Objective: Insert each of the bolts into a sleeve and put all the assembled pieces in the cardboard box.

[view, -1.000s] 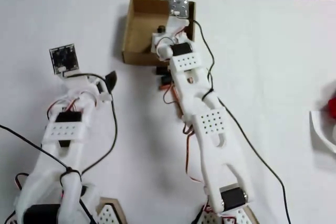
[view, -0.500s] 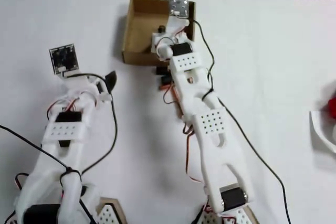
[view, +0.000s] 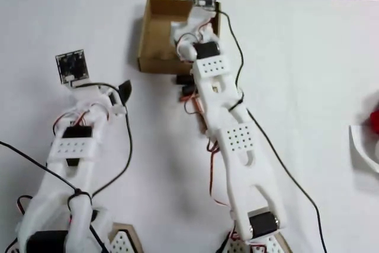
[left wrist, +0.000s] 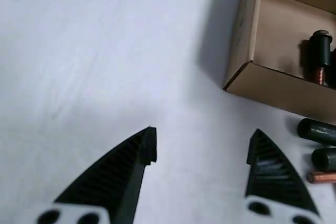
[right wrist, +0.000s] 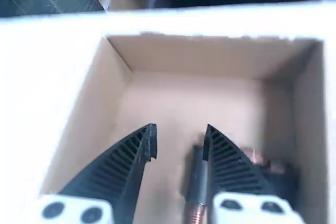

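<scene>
Right fingers (right wrist: 131,166) shifted deeper over cardboard box (right wrist: 210,61), parted, empty; assembled piece (right wrist: 194,182) beside one.

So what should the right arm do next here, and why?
Probably close the right end effector on the assembled piece in the cardboard box: its jaws stand open, the piece lies on the box floor, and loose sleeves wait on the table outside.

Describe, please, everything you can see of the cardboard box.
The box is small, of plain brown card, with an open top and low upright walls. It sits flat on the white table, toward its far side. Black-and-copper pieces lie on its floor near one wall. The right gripper hangs open over its inside, with one piece beside a finger.
</scene>
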Controlling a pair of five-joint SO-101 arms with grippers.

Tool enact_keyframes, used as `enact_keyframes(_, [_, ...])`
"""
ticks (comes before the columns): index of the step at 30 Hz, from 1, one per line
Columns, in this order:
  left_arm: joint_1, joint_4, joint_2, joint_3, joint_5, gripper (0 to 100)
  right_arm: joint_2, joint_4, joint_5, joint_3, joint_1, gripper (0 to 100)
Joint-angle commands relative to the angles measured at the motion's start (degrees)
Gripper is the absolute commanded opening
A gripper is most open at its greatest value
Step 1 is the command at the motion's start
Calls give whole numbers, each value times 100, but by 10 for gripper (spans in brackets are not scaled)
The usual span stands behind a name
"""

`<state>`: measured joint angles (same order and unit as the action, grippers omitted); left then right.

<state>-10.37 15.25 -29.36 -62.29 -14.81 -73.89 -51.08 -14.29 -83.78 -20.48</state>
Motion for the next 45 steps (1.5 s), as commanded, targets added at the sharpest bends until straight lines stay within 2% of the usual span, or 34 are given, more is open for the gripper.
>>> enact_keyframes(1, [-44,-79,-9,22,35,293,127,-725,44,-1064,127,134])
enact_keyframes(9, [-44,-79,-9,22,35,293,998,-3600,44,-1178,382,137])
enact_keyframes(15, [-44,-79,-9,22,35,293,1727,-4655,70,-1169,541,137])
enact_keyframes(17, [-44,-79,-9,22,35,293,1930,-4989,360,-1143,462,135])
enact_keyframes(20, [-44,-79,-9,22,35,293,2229,-5024,993,-914,365,134])
enact_keyframes(23, [-44,-79,-9,22,35,293,2703,-5033,1020,-273,242,134])
enact_keyframes(26, [-44,-79,-9,22,35,293,3468,-5042,993,1002,31,134])
enact_keyframes(30, [-44,-79,-9,22,35,293,4620,-5024,378,3121,-215,134])
enact_keyframes(32, [-44,-79,-9,22,35,293,4927,-4857,325,3921,-295,134])
enact_keyframes(38, [-44,-79,-9,22,35,293,4778,-4066,316,4862,-224,134])
enact_keyframes(45, [-44,-79,-9,22,35,293,3864,-3327,334,4941,-233,134])
